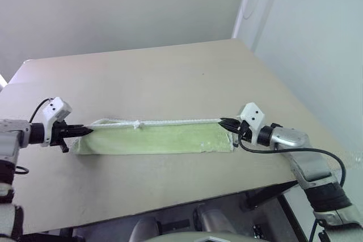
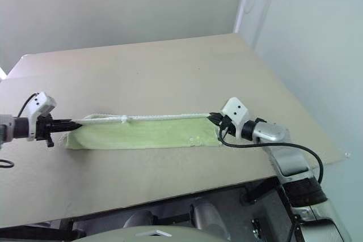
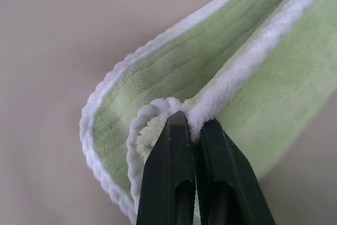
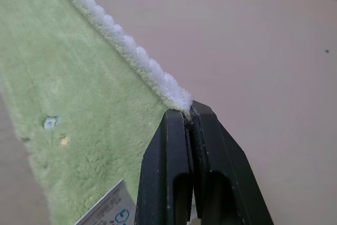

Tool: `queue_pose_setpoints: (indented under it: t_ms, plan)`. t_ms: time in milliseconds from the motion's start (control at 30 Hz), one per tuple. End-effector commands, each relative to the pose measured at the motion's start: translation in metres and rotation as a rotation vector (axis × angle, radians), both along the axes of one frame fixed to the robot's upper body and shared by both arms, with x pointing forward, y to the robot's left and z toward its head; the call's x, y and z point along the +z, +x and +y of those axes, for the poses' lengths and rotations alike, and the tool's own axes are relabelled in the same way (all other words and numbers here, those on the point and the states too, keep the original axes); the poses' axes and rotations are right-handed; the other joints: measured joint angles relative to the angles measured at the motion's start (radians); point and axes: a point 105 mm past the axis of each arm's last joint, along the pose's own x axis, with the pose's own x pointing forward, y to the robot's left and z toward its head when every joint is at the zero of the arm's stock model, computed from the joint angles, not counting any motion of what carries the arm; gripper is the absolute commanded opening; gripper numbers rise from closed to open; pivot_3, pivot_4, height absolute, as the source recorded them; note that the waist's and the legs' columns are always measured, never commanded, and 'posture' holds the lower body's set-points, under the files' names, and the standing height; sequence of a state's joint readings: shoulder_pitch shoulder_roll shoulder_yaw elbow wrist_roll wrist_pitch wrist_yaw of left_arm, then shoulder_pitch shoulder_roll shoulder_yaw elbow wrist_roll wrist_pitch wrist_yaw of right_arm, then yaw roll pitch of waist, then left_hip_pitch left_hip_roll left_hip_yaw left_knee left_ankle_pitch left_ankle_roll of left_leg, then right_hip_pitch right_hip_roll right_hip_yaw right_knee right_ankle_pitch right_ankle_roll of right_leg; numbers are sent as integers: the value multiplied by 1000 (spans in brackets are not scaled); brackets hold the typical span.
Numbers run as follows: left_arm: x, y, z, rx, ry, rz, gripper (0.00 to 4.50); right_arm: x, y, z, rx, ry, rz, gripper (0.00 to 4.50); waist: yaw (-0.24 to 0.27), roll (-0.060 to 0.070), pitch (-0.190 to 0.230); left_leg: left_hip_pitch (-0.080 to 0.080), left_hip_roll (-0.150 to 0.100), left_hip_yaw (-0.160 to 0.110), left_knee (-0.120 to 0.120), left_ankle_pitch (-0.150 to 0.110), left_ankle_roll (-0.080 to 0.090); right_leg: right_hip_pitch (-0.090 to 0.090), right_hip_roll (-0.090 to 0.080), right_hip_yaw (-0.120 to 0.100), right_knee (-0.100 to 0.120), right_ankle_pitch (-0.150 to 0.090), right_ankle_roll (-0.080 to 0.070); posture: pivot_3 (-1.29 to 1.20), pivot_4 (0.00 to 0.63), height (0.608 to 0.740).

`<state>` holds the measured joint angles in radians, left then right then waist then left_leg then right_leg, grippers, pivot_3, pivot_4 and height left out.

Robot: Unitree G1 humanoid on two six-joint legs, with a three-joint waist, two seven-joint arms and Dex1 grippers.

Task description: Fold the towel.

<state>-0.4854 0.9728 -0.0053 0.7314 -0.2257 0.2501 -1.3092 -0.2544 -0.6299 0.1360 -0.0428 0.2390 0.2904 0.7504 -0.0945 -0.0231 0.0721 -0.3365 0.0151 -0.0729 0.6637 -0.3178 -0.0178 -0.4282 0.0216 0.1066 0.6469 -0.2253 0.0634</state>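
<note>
The pale lime-green towel [image 1: 164, 138] with white stitched edging hangs stretched in a long band between my two grippers, its lower part resting on the beige table [image 1: 170, 77]. My left gripper [image 1: 86, 131] is shut on the towel's left corner; the left wrist view shows the black fingers [image 3: 174, 167] pinching the white edging, with a second layer of the cloth curling behind. My right gripper [image 1: 224, 122] is shut on the right corner, fingers [image 4: 176, 162] clamped on the white edge. A white label [image 4: 108, 206] shows near the right corner. A small white knot [image 1: 136, 123] sits on the taut top edge.
The table's front edge [image 1: 170, 205] runs close below the towel, and its right edge [image 1: 295, 103] lies just beyond my right gripper. A black cable [image 1: 295, 151] loops off the right wrist. Grey walls stand behind.
</note>
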Motion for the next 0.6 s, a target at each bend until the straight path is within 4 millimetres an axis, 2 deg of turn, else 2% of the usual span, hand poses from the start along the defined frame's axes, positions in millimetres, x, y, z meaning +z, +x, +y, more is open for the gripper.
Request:
queue_pose_setpoints:
  t_ms: [33,100,233,367,433,567,600]
  plan:
    - [1,7,27,122,93,-2,0,-4,20,-32,-165,-65,-10,29,-1,0,0,0,0,0,0,0,0,0,0,0,0,0,0,0,0,740]
    - [-2,13,26,119,110,-13,0,-11,23,-32,-174,-82,22,29,-2,0,0,0,0,0,0,0,0,0,0,0,0,0,0,0,0,740]
    - [-2,22,17,111,67,-27,1021,-17,29,-32,-207,-78,67,0,-2,0,0,0,0,0,0,0,0,0,0,0,0,1,0,0,0,740]
    - [-1,24,16,111,49,-27,2448,-11,32,-28,-208,-77,27,1001,1,0,0,-1,0,-1,0,0,0,0,0,0,0,1,1,0,0,740]
    - [1,25,16,123,33,-39,2928,0,36,-25,-220,-35,-11,1474,0,0,0,-1,0,-1,1,0,0,0,0,0,1,1,0,0,0,740]
    - [10,26,11,85,-3,-40,4324,19,39,-19,-207,34,-69,2895,-3,0,0,0,0,-1,1,0,0,0,0,0,1,1,1,0,0,740]
    - [12,26,9,76,-9,-43,4500,24,40,-17,-200,49,-89,3244,-4,0,0,-1,0,-1,1,0,0,0,0,0,1,1,1,0,0,740]
